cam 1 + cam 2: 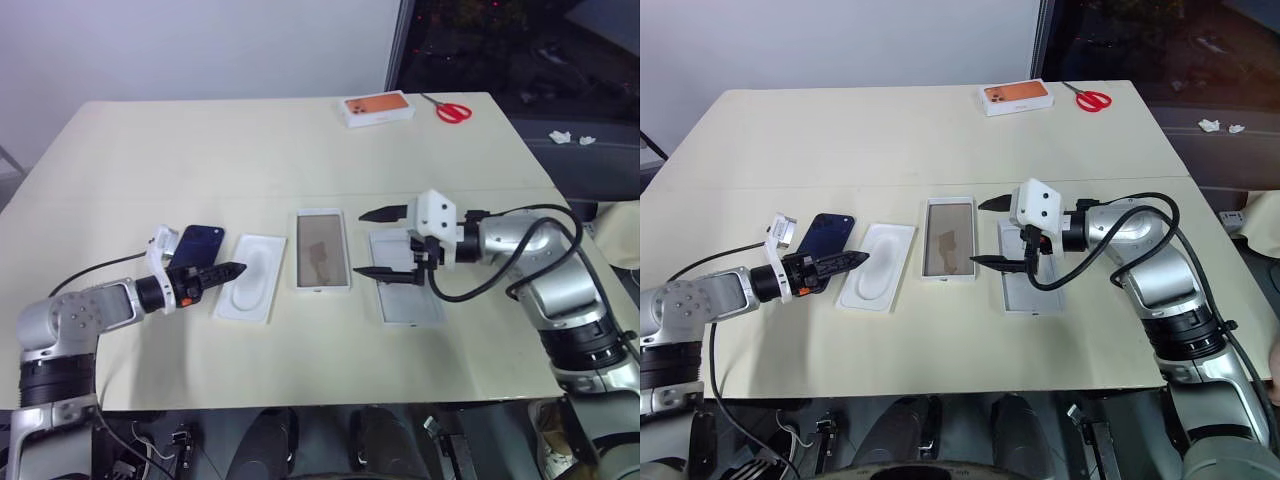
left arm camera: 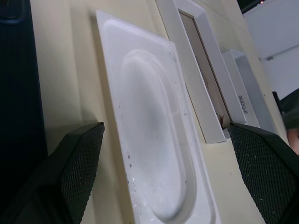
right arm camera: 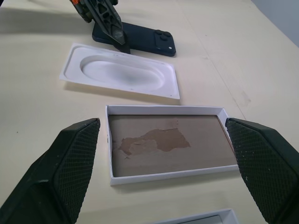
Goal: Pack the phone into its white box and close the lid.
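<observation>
Beige worktop (image 1: 250, 150), broad, front edge visible above the frame bottom in the head views. Four flat items in a row across its near half.

Under the right arm: the lid (image 1: 405, 295), lying open side up, partly hidden by the right end effector (image 1: 372, 242), which hovers above it with fingers spread wide, pointing toward the robot's left, grasping nothing. Only a strip of the lid's side, with sideways lettering, visible in the left wrist view.

Beside it: the white box (image 3: 163, 142), open side up, brownish torn-looking liner showing inside, nothing in it.

Next: white moulded insert (image 3: 121, 74) with oval recess, faintly speckled.

Farthest to the robot's left: the phone (image 3: 140, 39), dark navy, lying flat on the worktop, camera cluster up, near end hidden behind the left end effector (image 1: 235, 268). Left fingers spread apart, released, tips over the near edge of the insert, just beside the phone.

Far edge of the worktop: small box with orange top (image 1: 378, 108), red-handled scissors (image 1: 450, 110) just beside it.
</observation>
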